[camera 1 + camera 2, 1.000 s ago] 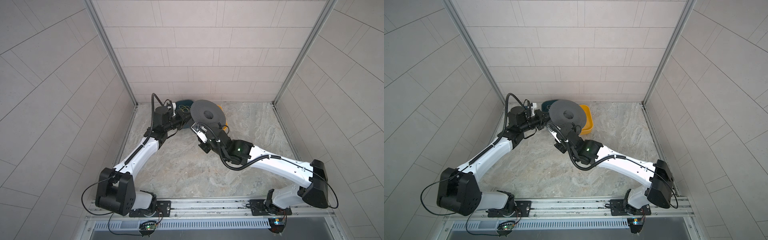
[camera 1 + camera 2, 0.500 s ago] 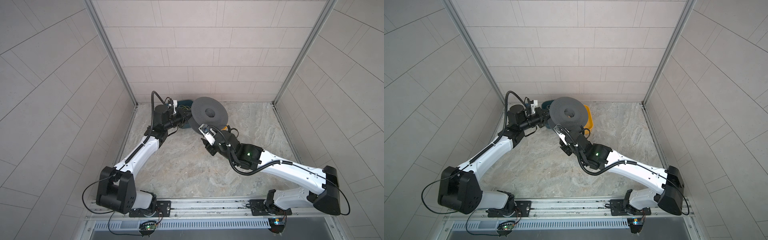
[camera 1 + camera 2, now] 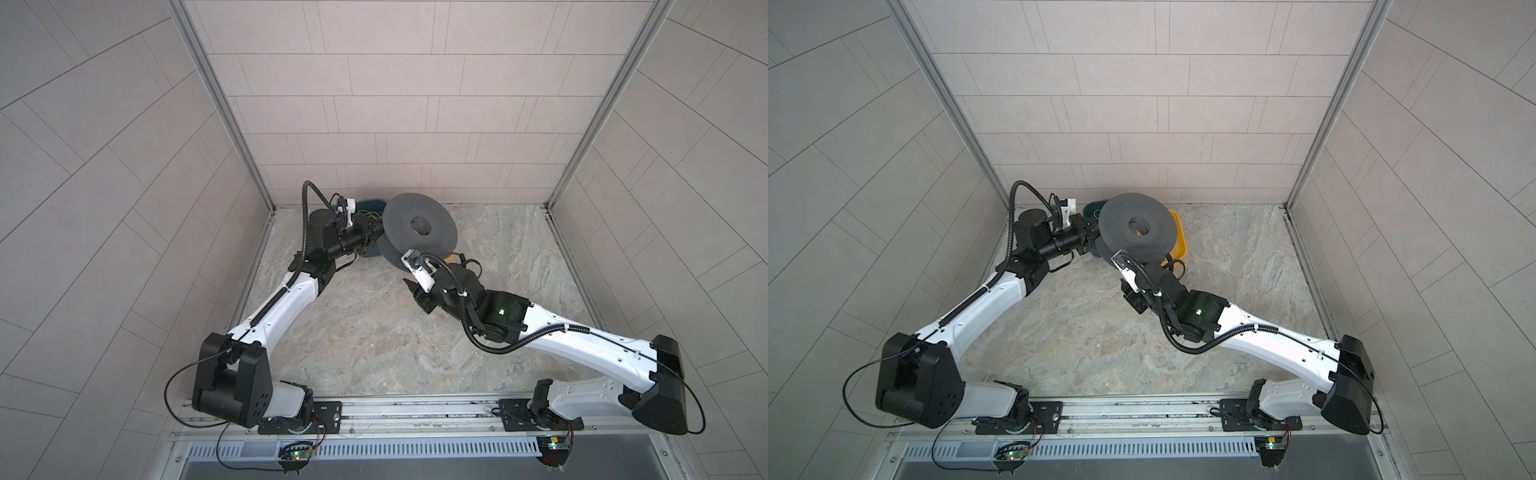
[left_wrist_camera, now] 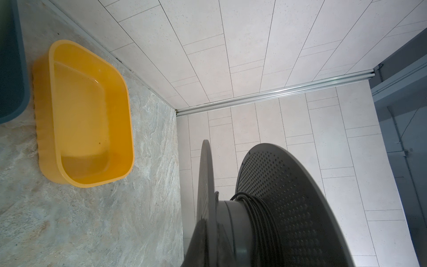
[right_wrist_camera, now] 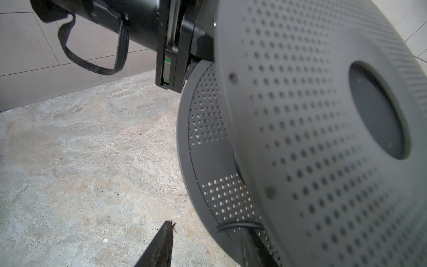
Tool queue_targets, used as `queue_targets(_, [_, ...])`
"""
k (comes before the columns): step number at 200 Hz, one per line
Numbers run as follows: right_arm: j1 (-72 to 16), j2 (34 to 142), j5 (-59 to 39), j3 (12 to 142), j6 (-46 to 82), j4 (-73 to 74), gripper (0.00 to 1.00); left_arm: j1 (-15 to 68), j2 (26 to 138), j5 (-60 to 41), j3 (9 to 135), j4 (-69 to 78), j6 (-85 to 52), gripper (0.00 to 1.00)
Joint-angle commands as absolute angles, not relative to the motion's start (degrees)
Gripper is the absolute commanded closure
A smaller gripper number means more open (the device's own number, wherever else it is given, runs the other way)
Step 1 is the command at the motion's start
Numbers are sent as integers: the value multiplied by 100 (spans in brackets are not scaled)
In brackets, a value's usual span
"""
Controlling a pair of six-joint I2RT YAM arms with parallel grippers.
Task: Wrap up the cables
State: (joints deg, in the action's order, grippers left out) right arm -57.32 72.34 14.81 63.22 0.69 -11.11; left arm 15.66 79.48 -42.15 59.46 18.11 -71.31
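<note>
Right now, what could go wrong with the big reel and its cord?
The left gripper pinches only the rim of the reel, held in mid-air, so it might tilt or slip. The right gripper is open beside a loose loop of cord, so the loop could spring off or snag a finger.

The thin, glossy black cable lies wound in loose turns around the hub of a perforated grey plastic spool, close against one flange.
</note>
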Motion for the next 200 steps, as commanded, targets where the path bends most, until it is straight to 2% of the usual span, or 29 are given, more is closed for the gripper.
queue_targets(1, [-5704, 6897, 1505, 6183, 174, -1029, 52, 1543, 7943, -4454, 6163, 2602, -7381, 100])
queue_targets(77, [-5652, 6290, 1011, 5848, 140, -1278, 40, 1429, 8000, -4526, 6153, 2832, -7584, 100])
queue_targets(138, [-5580, 5720, 884, 5670, 230, -1642, 38, 1343, 7990, -4602, 6185, 2813, -7607, 100])
queue_targets(200, [-5100, 5208, 582, 5455, 490, -1890, 38, 1283, 8037, -4667, 6187, 2943, -7705, 100])
